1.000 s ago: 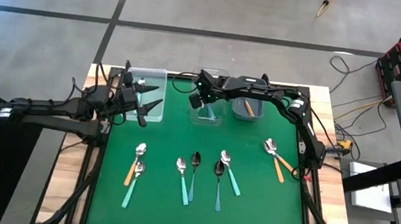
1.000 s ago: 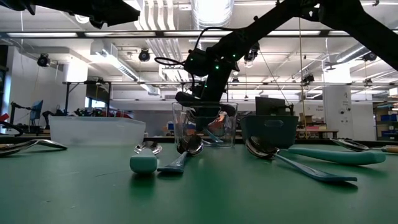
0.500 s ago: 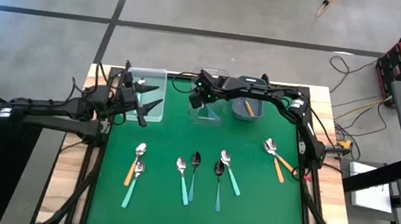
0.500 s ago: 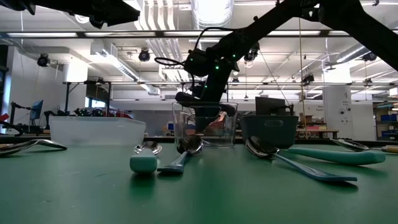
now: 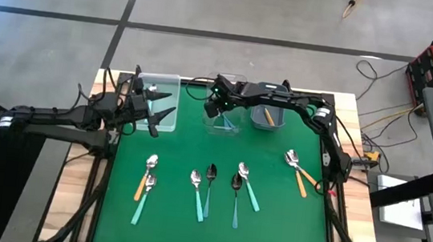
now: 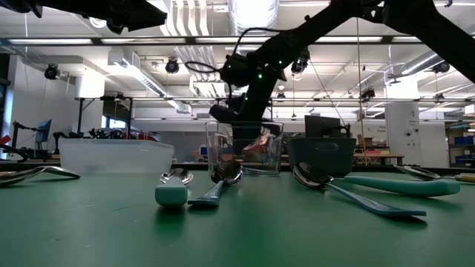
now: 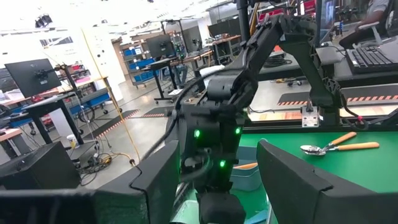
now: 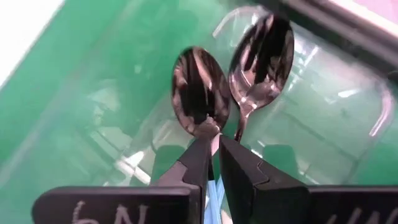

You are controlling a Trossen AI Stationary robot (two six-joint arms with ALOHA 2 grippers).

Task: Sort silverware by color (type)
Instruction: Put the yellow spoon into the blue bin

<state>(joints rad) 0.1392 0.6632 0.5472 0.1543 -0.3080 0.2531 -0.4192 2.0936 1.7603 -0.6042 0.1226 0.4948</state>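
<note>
Green mat on a wooden desk (image 5: pixel 346 110), grey floor around it. Along the far edge, three bins: clear bin (image 5: pixel 174 80), middle clear bin (image 5: pixel 209 125), grey bin (image 5: pixel 278 125) with an orange-handled spoon (image 5: pixel 268 117) inside.

Right gripper (image 5: pixel 219 109) down over the middle bin. Below its tips, two spoon bowls in that bin: one spoon (image 8: pixel 200 93) with its neck right at the tips, a second spoon (image 8: pixel 261 56) beside it. Fingers (image 8: pixel 193 162) only a thin slit apart; gripping or not, cannot tell.

Left gripper (image 5: pixel 162 106) held over the near end of the clear bin, fingers wide apart, nothing between them.

On the mat, eight spoons (image 5: pixel 197 179) in loose pairs: orange and mint at left, two pairs of mint and blue-teal in the middle, two orange ones at right.
</note>
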